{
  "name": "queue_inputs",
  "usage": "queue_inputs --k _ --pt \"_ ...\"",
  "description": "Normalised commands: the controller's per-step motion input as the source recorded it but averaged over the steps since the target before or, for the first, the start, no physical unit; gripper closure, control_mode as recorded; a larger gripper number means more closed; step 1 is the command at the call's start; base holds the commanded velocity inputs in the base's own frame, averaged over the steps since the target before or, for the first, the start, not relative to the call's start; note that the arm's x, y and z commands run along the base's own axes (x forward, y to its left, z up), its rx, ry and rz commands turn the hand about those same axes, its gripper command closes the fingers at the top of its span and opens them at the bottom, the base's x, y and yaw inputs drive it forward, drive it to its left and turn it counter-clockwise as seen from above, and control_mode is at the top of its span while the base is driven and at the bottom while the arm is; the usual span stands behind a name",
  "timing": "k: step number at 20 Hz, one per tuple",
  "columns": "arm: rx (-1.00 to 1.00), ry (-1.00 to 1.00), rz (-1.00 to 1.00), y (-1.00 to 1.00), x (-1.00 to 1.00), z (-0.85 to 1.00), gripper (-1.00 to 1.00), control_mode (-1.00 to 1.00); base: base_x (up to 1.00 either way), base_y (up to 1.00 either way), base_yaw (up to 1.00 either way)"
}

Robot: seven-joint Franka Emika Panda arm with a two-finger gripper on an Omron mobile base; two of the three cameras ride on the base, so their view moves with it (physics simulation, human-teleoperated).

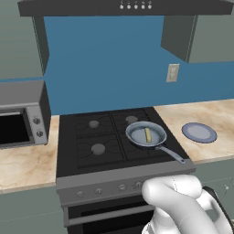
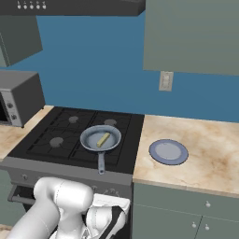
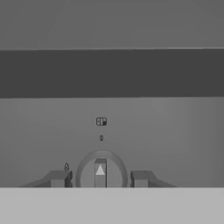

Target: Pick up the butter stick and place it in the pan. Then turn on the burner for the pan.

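1. Butter stick (image 1: 148, 135) lies flat inside the pan (image 1: 138, 136), near its middle; the pan sits on the front right burner (image 2: 108, 148) of the black stovetop (image 1: 84, 135), its long handle (image 1: 172, 154) pointing toward the front right edge.
2. Surroundings, largest first: blue back wall (image 1: 109, 59); grey upper cabinets (image 2: 196, 35) to both sides; dark range hood (image 1: 123, 7) overhead with a row of small white dots on its front.
3. Marble-look surface (image 2: 205, 154) runs on both sides of the stove. Grey microwave (image 1: 23, 112) stands on the left stretch, two round knobs on its right panel.
4. Blue-grey plate (image 1: 199, 132) lies on the right stretch, apart from the pan, near the handle's end.
5. Pale wall outlet (image 1: 172, 72) on the blue wall, above the right stretch.
6. Stove front panel (image 1: 91, 189) carries a row of small round knobs; oven door handle just below.
7. White arm elbow blocks the right part of that panel in the left base view, and the lower left of the stove front in the right base view.
8. End effector (image 3: 98, 178) in the hand view is up against the front panel, one finger (image 3: 57, 178) on each side of a round knob (image 3: 101, 168). Fingers spread wider than the knob, not touching it: released.
9. Knob pointer has a white triangle pointing up.
10. Markings: small burner-layout icon (image 3: 101, 121) above the knob, a small dot below it, a tiny flame symbol (image 3: 66, 166) to the knob's left. No readable text or brand.
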Motion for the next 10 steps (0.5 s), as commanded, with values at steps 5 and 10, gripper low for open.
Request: queue_inputs --k 5,10 --pt "0.00 0.00 0.00 0.00 0.00 0.00 1.00 -1.00 0.00 0.00 0.00" --pt "0.00 0.00 0.00 0.00 0.00 0.00 1.00 -1.00 0.00 0.00 0.00"
